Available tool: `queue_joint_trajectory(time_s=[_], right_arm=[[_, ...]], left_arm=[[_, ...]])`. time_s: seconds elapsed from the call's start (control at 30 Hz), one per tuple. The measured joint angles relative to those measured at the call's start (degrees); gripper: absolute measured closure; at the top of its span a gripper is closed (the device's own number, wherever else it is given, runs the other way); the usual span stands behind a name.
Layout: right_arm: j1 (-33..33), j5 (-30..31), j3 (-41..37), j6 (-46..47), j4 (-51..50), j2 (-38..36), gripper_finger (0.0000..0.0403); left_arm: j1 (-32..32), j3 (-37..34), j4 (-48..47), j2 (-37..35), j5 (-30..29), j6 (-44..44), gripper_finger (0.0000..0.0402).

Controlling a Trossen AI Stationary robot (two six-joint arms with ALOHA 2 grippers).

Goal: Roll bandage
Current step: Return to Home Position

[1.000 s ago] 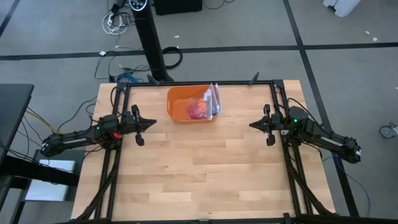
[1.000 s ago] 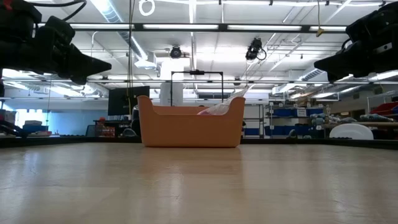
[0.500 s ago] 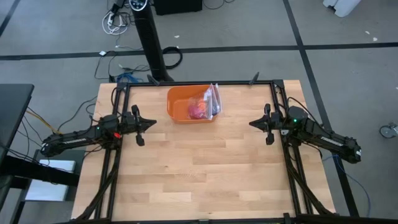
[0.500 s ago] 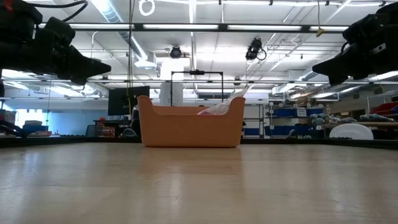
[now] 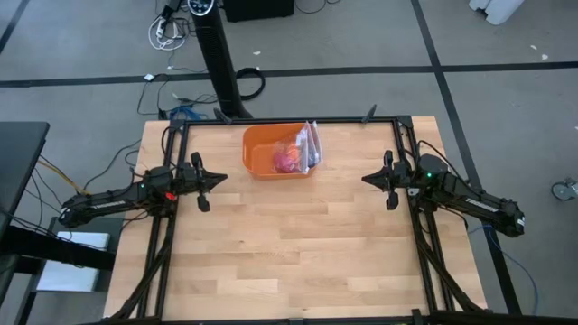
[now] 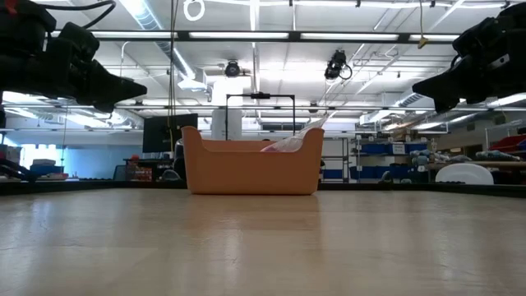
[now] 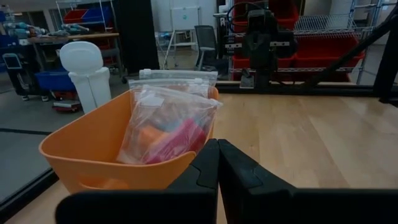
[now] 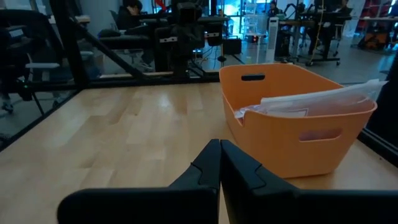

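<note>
Overhead, the pale wooden surface (image 5: 289, 244) fills the middle of the frame. My left claw (image 5: 222, 178) hangs at the surface's left side and my right claw (image 5: 365, 180) at its right, both lifted off the wood and pointing inward at each other. Each claw is clenched on nothing. In both wrist views the two dark fingers meet along a thin seam.

The bandage (image 5: 287, 161) shows as a magenta-pink lump inside a clear zip bag (image 7: 168, 118). The bag leans upright in an orange tub (image 5: 255, 149) in the upper centre of the overhead frame, well apart from both claws.

I judge the bandage light and soft, cloth that squashes instead of pushing back. The film around it looks slick and crinkly, so a pinch on the lump through the plastic would probably slide. The zip strip along the bag's top rises above the tub's rim and looks stiffer, so it is the better place to take hold. The tub itself seems light enough to shift if nudged.
</note>
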Motion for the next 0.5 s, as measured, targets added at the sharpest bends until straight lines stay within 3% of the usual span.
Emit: queue_joint_trajectory(time_s=[0.5], right_arm=[[0.0, -0.1, 0.0, 0.0, 0.1, 0.0, 0.0392]], left_arm=[[0.0, 0.0, 0.0, 0.0, 0.0, 0.0, 0.0390]])
